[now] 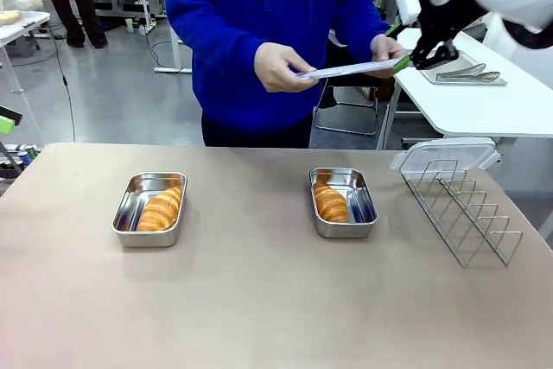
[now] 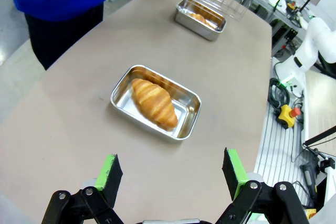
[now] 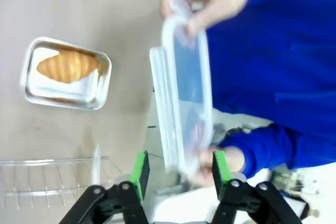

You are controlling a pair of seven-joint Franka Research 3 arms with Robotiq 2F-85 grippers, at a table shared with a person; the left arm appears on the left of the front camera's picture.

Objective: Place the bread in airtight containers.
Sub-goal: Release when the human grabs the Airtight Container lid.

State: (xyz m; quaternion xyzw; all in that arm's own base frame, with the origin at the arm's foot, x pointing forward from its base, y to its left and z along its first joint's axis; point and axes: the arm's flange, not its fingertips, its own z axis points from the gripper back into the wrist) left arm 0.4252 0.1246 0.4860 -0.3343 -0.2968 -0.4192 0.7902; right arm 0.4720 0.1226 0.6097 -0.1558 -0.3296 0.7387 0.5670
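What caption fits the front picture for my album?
A person's hands hold a clear plastic lid at the open right gripper, beyond two shallow steel tins, each holding a golden-brown croissant roll.

Both shallow steel tins stand lidless, well apart — the left tin point(image 1: 128, 206) holds a ridged golden-brown croissant point(image 1: 161, 210) lying slantwise, the right tin point(image 1: 364, 205) a second croissant point(image 1: 330, 203) along its left side.

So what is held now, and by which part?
The person's hands hold the clear lid by its two short ends; the left gripper and right gripper hold nothing.
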